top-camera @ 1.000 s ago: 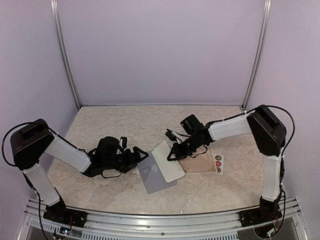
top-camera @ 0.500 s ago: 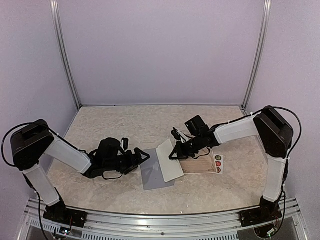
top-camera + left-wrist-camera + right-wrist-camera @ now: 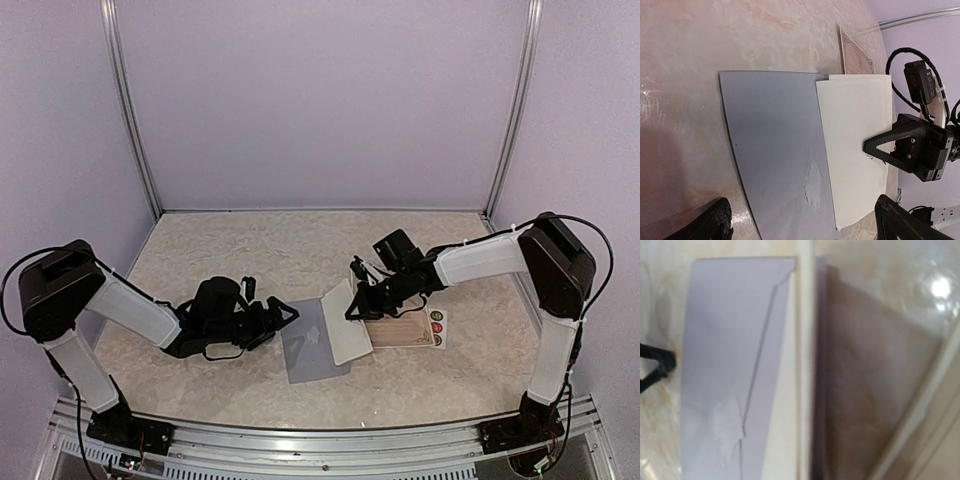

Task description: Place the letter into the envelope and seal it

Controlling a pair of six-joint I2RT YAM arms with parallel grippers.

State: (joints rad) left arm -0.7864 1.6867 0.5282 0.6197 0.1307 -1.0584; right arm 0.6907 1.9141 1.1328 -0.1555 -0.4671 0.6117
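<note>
Envelope [image 3: 308,348] lies flat on the table [image 3: 250,250] between the two hands, its long axis crosswise to the line joining them. Right of it, the right hand [image 3: 356,306] is closed on the outer edge of the cream letter [image 3: 345,322], whose other edge overlaps the envelope's right margin. Whether it has entered the pocket I cannot tell. The push, I judge, runs leftward into the envelope and falls to the right arm. Just left of the envelope sits the left hand [image 3: 288,320], spread wide and holding nothing, placed to brace it. Farther right of the envelope lie a bordered printed sheet [image 3: 405,330] and a sticker strip [image 3: 437,327], off the path.
</note>
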